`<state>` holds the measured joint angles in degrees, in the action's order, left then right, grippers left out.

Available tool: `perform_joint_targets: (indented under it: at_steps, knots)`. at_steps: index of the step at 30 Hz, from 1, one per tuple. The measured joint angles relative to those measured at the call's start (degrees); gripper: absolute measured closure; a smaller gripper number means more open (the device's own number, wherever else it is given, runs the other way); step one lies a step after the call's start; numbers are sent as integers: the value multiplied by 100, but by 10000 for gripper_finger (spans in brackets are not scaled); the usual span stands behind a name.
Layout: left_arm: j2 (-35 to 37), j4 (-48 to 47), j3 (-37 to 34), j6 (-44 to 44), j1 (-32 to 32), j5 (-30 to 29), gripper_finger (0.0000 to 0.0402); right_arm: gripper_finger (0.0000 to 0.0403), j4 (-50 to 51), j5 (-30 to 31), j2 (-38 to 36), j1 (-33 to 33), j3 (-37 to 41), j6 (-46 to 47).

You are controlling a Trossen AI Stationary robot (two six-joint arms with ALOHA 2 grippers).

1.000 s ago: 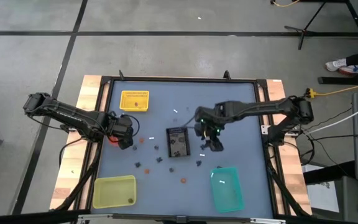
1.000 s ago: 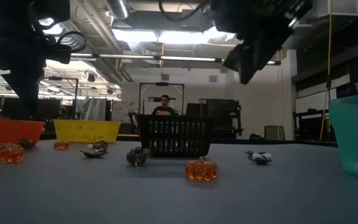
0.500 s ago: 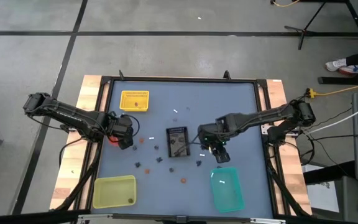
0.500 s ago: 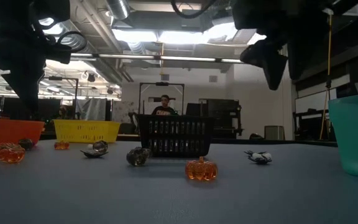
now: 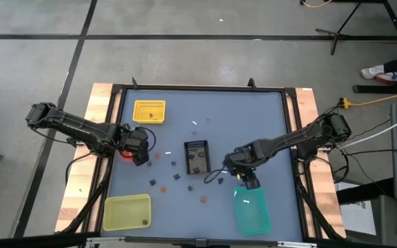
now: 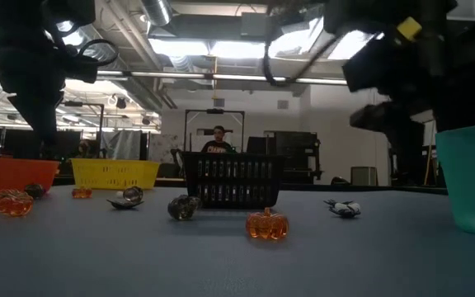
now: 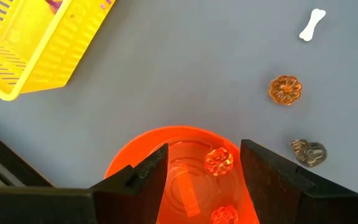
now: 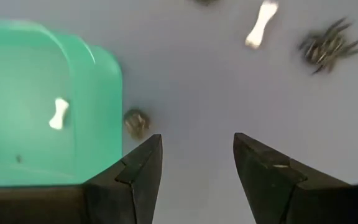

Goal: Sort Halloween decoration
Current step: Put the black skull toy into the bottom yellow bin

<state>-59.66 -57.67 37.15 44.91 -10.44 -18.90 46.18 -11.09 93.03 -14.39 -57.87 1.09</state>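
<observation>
On a blue-grey table [image 5: 253, 117], tiny Halloween trinkets [image 5: 178, 176] lie scattered around a black basket [image 5: 197, 157]. The right gripper [image 5: 248, 182], fingers wide and empty, hovers beside the basket at the teal bin [image 5: 252, 210]; the left gripper [image 5: 138, 154], also wide, hangs over an orange bowl [image 7: 182, 171] holding pumpkins.

Glossy translucent orange pumpkin [image 6: 267, 224], matt table [image 6: 221, 264]

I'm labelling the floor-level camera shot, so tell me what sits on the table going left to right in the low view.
Orange container → orange pumpkin trinket → yellow basket → dark trinket → black basket → second orange pumpkin → small black and white trinket → teal container.
</observation>
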Motion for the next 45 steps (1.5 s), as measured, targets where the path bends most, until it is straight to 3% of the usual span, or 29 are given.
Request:
perform_joint_targets:
  at_steps: [14, 23, 27, 32, 45]
  knots:
    - [0, 83, -1, 0, 0, -5, 218, 205, 175, -3, 0, 11, 235, -2163]
    - [0, 94, 1, 1, 0, -8, 218, 205, 158, -4, 0, 11, 235, -4804]
    - [0, 94, 1, 2, 0, -9, 218, 205, 40, -275, 2, 11, 235, -5626]
    - [0, 94, 1, 2, 2, -9, 218, 205, -206, -610, 2, -50, 235, -6157]
    - [-2, 118, 3, 2, 2, -13, 218, 205, -581, -401, 282, -413, 235, -6449]
